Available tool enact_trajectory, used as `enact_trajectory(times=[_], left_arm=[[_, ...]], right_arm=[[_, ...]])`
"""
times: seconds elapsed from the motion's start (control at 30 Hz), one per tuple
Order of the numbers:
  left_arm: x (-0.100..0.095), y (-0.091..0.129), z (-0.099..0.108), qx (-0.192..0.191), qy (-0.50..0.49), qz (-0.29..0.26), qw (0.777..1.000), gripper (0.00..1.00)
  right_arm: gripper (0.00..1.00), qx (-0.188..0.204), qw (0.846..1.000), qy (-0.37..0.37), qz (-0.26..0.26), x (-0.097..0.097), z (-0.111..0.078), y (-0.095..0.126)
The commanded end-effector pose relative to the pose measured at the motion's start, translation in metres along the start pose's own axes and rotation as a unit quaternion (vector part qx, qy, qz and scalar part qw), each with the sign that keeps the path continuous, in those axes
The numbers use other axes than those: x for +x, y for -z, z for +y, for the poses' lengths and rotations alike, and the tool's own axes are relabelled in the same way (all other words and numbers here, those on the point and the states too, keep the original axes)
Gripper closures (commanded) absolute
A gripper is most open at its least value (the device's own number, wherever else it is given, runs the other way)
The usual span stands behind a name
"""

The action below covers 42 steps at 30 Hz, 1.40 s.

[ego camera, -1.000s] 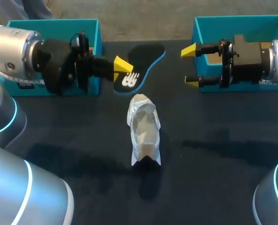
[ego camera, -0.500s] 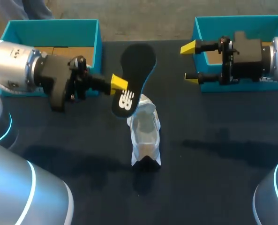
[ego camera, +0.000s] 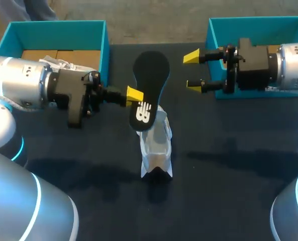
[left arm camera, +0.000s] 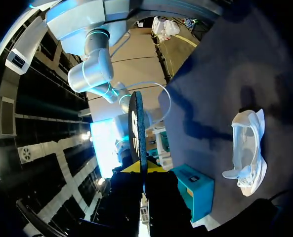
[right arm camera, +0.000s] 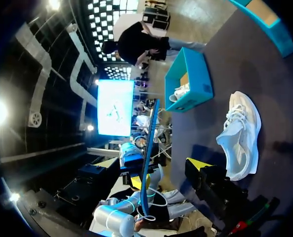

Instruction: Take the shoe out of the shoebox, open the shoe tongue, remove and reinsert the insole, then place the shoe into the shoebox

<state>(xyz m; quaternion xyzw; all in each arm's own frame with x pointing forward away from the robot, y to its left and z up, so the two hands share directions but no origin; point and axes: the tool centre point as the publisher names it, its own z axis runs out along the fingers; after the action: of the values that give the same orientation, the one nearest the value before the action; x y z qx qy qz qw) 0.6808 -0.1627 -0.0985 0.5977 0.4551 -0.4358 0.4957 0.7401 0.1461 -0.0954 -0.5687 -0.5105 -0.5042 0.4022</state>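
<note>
A white shoe (ego camera: 155, 145) lies on the dark table, toe toward the back edge, seen also in the wrist views (left arm camera: 247, 150) (right arm camera: 240, 133). Its black insole (ego camera: 150, 85), blue-edged with a white logo, is held over the shoe's toe end. My left gripper (ego camera: 135, 94) is shut on the insole's lower edge. The left wrist view shows that insole (left arm camera: 138, 126) edge-on, rising from my left gripper (left arm camera: 144, 170). My right gripper (ego camera: 192, 72) stands open a short way to the right of the insole, holding nothing. Edge-on, the insole (right arm camera: 148, 143) appears ahead of its spread fingers (right arm camera: 205, 177).
A teal shoebox (ego camera: 101, 35) stands at the back left with another white shoe (ego camera: 58, 61) inside. A second teal shoebox (ego camera: 214, 30) stands at the back right, behind my right arm. The left box (right arm camera: 188, 79) also shows beyond the shoe.
My left arm has swung the insole from the back of the table down over the shoe's toe end. My right gripper has slid left toward it, its fingers a little narrower.
</note>
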Motion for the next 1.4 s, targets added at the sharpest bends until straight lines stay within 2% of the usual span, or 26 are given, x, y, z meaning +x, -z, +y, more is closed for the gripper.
enact_trajectory(times=[0.03,0.1,0.17,0.37,0.67,0.9,1.03,1.07,1.13,1.27,1.3,1.33,1.37,1.4], left_arm=[[0.002,-0.013,0.005,-0.002,-0.009,0.005,1.000,1.00],[0.003,-0.017,0.006,-0.001,-0.008,0.007,1.000,1.00],[0.006,-0.022,0.007,-0.002,-0.009,0.011,1.000,1.00],[0.006,-0.031,0.010,-0.013,-0.018,0.014,1.000,1.00],[0.004,-0.033,0.011,-0.022,-0.022,0.014,0.999,1.00],[0.003,-0.036,0.012,-0.032,-0.022,0.009,0.999,1.00],[0.003,-0.039,0.011,-0.035,-0.021,0.007,0.999,1.00],[0.003,-0.040,0.011,-0.035,-0.022,0.007,0.999,1.00],[0.004,-0.041,0.010,-0.035,-0.022,0.007,0.999,1.00],[0.003,-0.041,0.010,-0.033,-0.016,0.009,0.999,1.00],[0.003,-0.041,0.010,-0.033,-0.014,0.011,0.999,0.84],[0.003,-0.041,0.009,-0.036,-0.014,0.018,0.999,0.51],[0.003,-0.041,0.010,-0.036,-0.011,0.019,0.999,0.00],[0.003,-0.040,0.010,-0.036,-0.007,0.022,0.999,0.00]], right_arm=[[0.09,0.005,1.000,0.000,0.004,0.000,0.002,-0.015],[0.09,0.011,1.000,-0.001,0.002,0.001,0.000,-0.019],[0.14,0.014,1.000,-0.002,0.003,0.001,-0.001,-0.021],[0.50,0.021,1.000,-0.004,0.007,0.002,-0.001,-0.027],[0.57,0.034,0.999,-0.010,0.013,0.003,0.001,-0.034],[0.68,0.037,0.999,-0.013,0.019,-0.002,0.002,-0.039],[0.78,0.032,0.999,-0.012,0.023,-0.002,0.002,-0.039],[0.88,0.031,0.999,-0.012,0.024,-0.002,0.002,-0.039],[1.00,0.028,0.999,-0.011,0.024,-0.003,0.003,-0.039],[1.00,0.025,0.999,-0.009,0.027,-0.003,0.003,-0.039],[1.00,0.026,0.999,-0.008,0.027,-0.003,0.003,-0.039],[1.00,0.026,0.999,-0.008,0.027,-0.003,0.003,-0.038],[1.00,0.027,0.999,-0.008,0.027,-0.004,0.003,-0.038],[1.00,0.027,0.999,-0.008,0.026,-0.005,0.003,-0.038]])
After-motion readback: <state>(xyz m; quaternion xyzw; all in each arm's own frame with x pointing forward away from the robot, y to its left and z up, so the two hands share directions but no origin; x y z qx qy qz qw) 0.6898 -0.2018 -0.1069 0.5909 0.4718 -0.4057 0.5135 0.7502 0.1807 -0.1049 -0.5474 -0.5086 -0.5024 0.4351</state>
